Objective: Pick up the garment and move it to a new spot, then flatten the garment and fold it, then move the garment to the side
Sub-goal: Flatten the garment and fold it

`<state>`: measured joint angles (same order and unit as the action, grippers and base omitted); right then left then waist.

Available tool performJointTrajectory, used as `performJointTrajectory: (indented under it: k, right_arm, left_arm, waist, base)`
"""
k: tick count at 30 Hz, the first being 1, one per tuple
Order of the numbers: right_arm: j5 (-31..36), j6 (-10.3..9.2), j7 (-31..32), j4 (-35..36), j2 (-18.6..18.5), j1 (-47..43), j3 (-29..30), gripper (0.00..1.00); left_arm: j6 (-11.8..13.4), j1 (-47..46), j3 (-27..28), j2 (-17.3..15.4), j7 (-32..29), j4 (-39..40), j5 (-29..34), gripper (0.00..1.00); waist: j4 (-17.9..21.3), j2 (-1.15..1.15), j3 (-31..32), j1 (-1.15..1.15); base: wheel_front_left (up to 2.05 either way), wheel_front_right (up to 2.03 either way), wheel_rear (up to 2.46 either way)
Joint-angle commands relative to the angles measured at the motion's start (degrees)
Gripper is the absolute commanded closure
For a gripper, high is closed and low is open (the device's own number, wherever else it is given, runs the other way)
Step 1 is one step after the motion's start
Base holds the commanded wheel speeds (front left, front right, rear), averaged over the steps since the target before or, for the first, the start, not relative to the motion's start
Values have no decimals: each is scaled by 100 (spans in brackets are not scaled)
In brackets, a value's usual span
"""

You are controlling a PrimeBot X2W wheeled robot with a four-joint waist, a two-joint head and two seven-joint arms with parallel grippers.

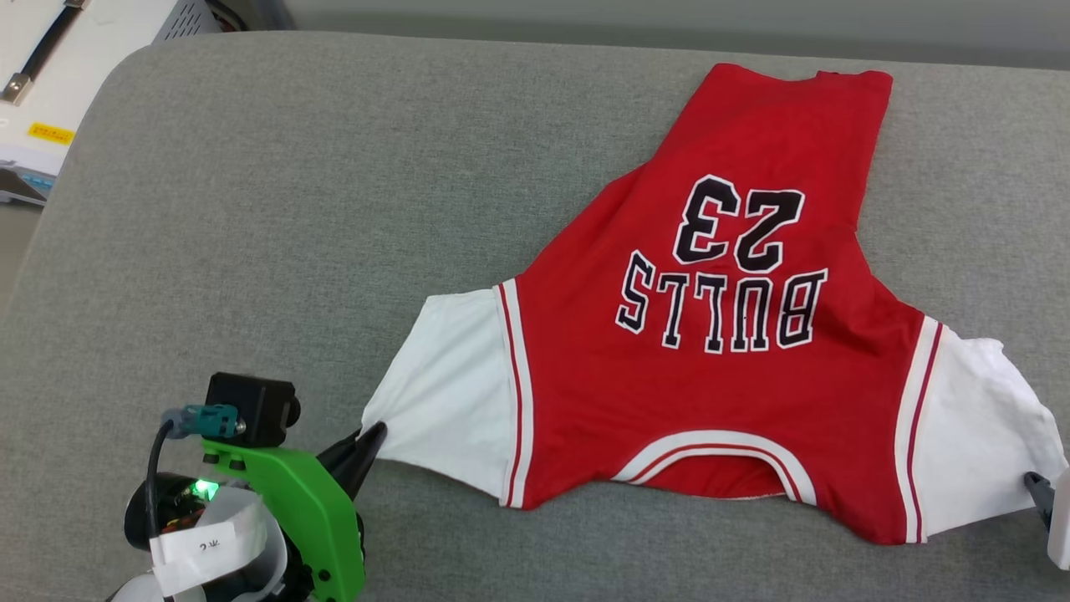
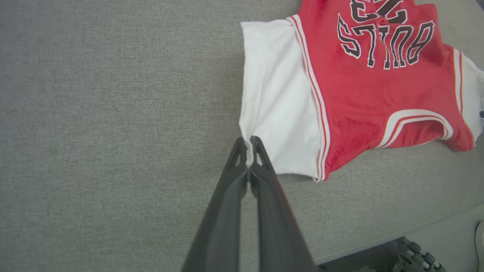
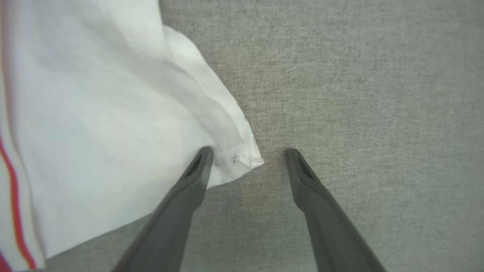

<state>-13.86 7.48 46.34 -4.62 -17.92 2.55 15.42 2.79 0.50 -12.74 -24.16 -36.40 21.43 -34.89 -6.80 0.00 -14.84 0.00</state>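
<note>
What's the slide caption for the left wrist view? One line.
Left gripper fingers shut on the garment sleeve's corner, on a grey cushion.

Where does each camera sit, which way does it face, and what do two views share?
Head view: on the head, facing down at the red jersey T-shirt with white sleeves on a grey fabric cushion; left gripper at lower left.
Left wrist view: on that wrist, facing along its shut fingers pinching one sleeve's edge.
Right wrist view: on that wrist, facing along the open right gripper at the other sleeve's corner.
Shared: head and left wrist views both show the BULLS lettering.
</note>
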Motion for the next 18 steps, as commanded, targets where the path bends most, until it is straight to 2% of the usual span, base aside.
performJointTrajectory:
  k: [1,2,3,4,8,14,18]
  right_arm:
    - [-76,1,73,-146,120,24,-97,4]
    - [-115,1,100,-190,161,16,-108,53]
    - [-152,1,120,-223,188,6,-125,74]
    - [-200,1,134,-263,206,-9,-149,100]
    - [-316,1,-85,-260,154,-6,-208,100]
    - [-616,1,-452,22,-100,-51,-88,100]
    - [-947,1,-312,362,-229,-3,41,100]
  left_arm:
    - [26,-75,-3,-49,-14,27,-60,100]
    - [28,-77,-8,-52,-22,24,-62,100]
    - [31,-77,-13,-50,-27,20,-68,100]
    - [33,-73,-20,-48,-36,13,-77,100]
    - [51,-42,5,-79,-53,-36,-98,100]
    - [-53,-74,86,-21,228,37,-186,100]
    - [-79,-87,174,-80,284,99,-212,100]
  waist:
    - [-30,0,-14,0]
    - [-33,0,-3,0]
    - [-35,0,11,0]
    - [-36,0,35,0]
    - [-8,0,169,0]
    - [52,0,555,0]
    - [131,0,827,0]
  base:
    - [0,0,0]
    - [0,0,0]
    - [0,0,0]
    - [0,0,0]
    - [0,0,0]
    - [0,0,0]
    - [0,0,0]
